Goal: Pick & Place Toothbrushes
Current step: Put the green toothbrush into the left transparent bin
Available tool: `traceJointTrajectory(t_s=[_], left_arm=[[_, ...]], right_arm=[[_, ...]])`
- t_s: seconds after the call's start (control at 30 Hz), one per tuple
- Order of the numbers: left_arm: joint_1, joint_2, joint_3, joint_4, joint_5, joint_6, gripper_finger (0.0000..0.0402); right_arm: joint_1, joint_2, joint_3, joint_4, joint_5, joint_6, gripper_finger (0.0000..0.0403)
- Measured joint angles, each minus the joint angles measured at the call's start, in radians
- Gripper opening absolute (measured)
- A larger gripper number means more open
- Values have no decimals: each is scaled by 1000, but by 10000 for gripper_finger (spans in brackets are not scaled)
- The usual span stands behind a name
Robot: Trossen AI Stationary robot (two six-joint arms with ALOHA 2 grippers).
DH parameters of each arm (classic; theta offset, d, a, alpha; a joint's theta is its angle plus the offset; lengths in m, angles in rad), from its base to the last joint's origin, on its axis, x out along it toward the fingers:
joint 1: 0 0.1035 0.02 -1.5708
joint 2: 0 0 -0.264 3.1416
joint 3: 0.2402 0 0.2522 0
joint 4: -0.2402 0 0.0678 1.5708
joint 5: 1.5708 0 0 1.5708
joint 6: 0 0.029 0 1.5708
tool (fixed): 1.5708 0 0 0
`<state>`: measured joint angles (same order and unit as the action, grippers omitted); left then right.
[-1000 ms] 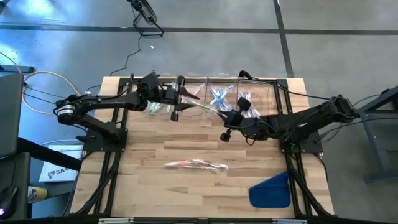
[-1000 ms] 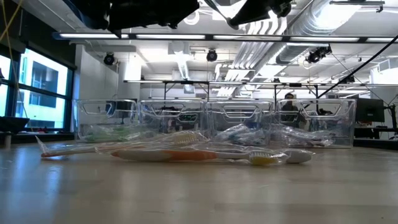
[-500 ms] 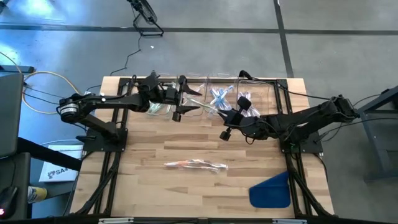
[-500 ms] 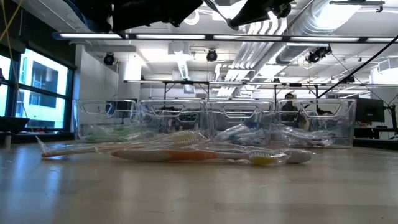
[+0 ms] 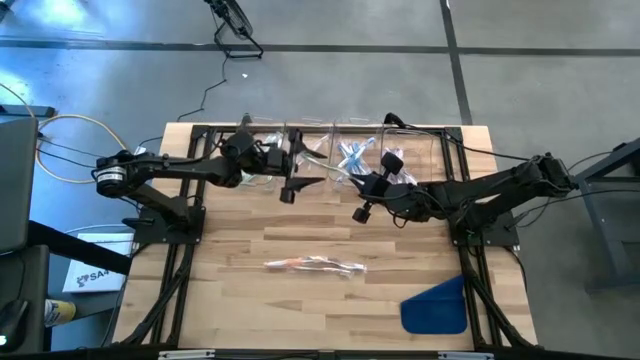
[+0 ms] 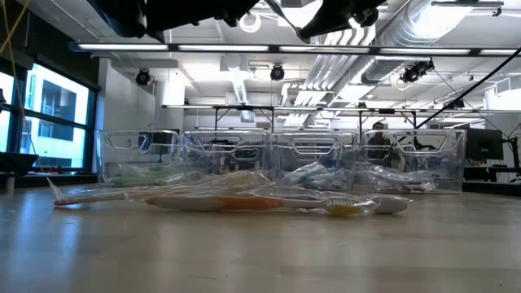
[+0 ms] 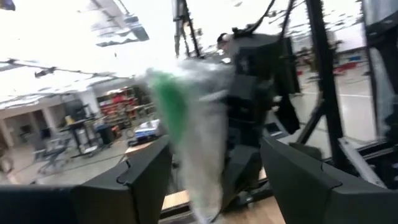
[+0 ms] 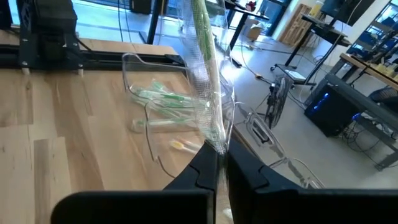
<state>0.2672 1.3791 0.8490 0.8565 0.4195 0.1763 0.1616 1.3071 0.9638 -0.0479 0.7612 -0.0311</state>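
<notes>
chg: our L gripper (image 5: 303,168) opened wider to take wrapped toothbrush (image 8: 205,74) | we see R gripper (image 8: 217,163) holding it, upper centre

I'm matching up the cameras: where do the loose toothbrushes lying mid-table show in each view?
High: toothbrushes at table centre, clear of both arms.
Low: foreground, middle.
Left wrist: not in it.
Right wrist: not in it.
Shared landmark: the clear bins behind them.
</notes>
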Motion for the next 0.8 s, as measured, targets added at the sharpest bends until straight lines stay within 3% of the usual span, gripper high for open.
traceJointTrajectory(t_s=[0.2,0.53,0.8], left_arm=[[0,0,0,1,-19,-22,217],[0,0,1,-12,-23,-27,84],[1,0,2,-20,-23,-24,26]], right_arm=[[0,0,0,0,0,0,6],[0,0,0,0,-1,0,6],[0,0,0,-1,-3,0,6]])
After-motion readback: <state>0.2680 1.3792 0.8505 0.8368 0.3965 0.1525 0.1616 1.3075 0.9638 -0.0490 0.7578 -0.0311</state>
